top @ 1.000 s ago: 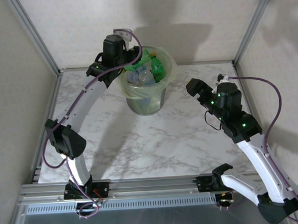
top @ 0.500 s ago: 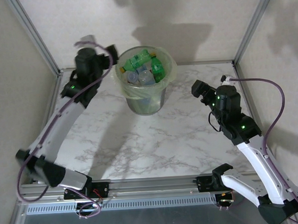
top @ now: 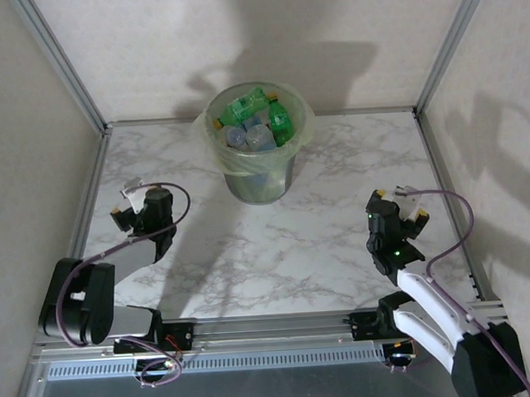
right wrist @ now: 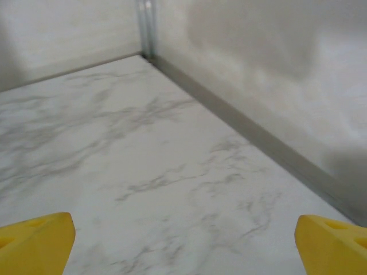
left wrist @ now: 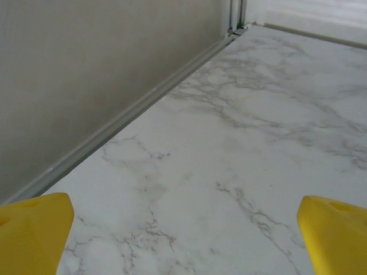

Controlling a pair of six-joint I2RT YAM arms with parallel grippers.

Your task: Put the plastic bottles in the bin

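The bin (top: pixel 257 183) stands upright at the far middle of the marble table (top: pixel 338 239), plastic bottles (top: pixel 270 125) heaped inside. A green bottle (top: pixel 242 106) lies across the top, long axis left to right, yellow cap toward the left rim, while the clear bottles (top: pixel 255 138) beneath blur together behind the translucent wall. Left gripper (top: pixel 123 197) sits low at near left and right gripper (top: pixel 400 202) at near right, both well apart from the bin, jaws spread wide on nothing, yellow fingertips (left wrist: pixel 34 232) cut off at the wrist views' corners.
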